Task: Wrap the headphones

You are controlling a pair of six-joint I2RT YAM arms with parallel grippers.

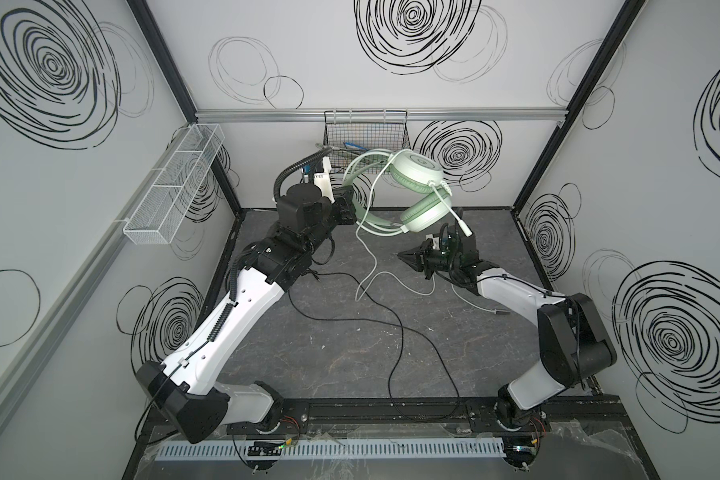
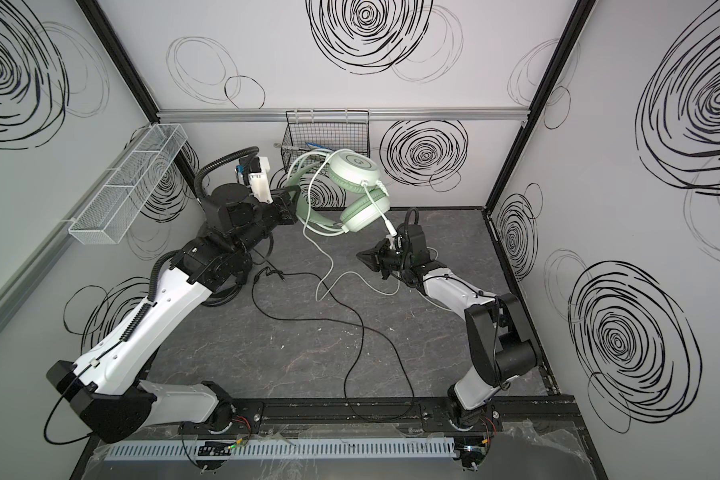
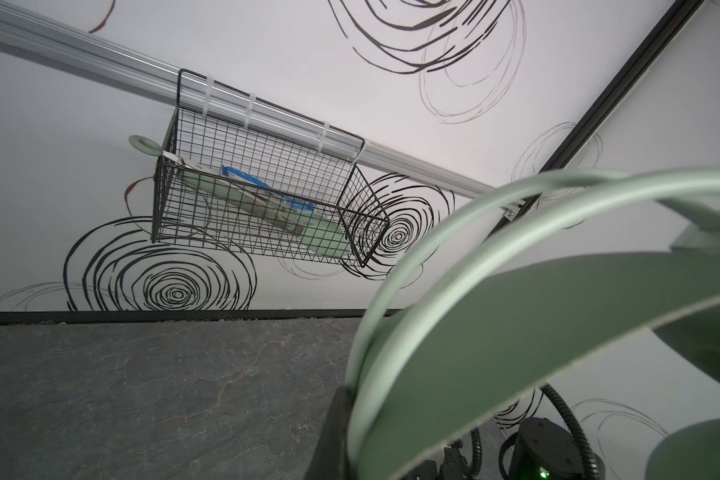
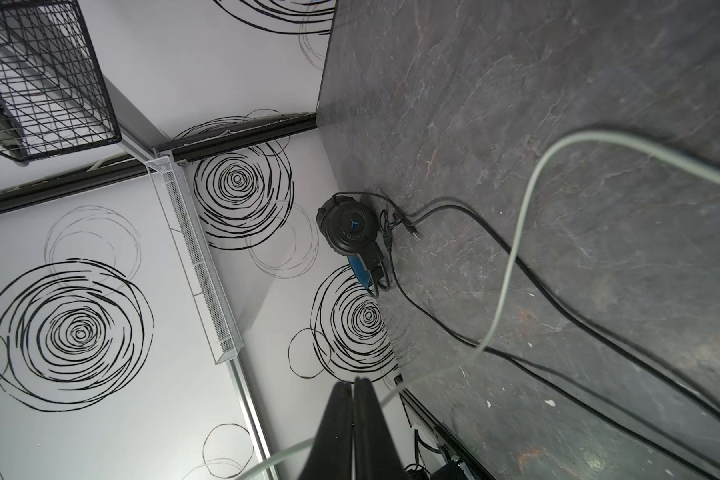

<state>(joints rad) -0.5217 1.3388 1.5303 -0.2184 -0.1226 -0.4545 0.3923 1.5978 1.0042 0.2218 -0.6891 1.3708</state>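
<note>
The mint-green headphones (image 1: 417, 176) hang in the air at upper centre in both top views, with the left gripper's (image 1: 350, 207) jaws clamped on the headband (image 3: 516, 332). Their white cord (image 4: 595, 136) drops to the tabletop (image 1: 329, 340) and crosses the right gripper (image 4: 352, 383). Its jaws are nearly closed, but I cannot tell whether they pinch the cord.

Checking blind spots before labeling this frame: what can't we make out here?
Black headset: both top views, mostly hidden under left arm; right wrist view shows one earcup.
Left gripper jaws: left wrist view, blocked by mint headset headband.
Right gripper: jaws together; white cord passes behind them, pinched or not unclear.
Wire basket contents: mesh obscures them in left wrist view; too small in top views.
</note>
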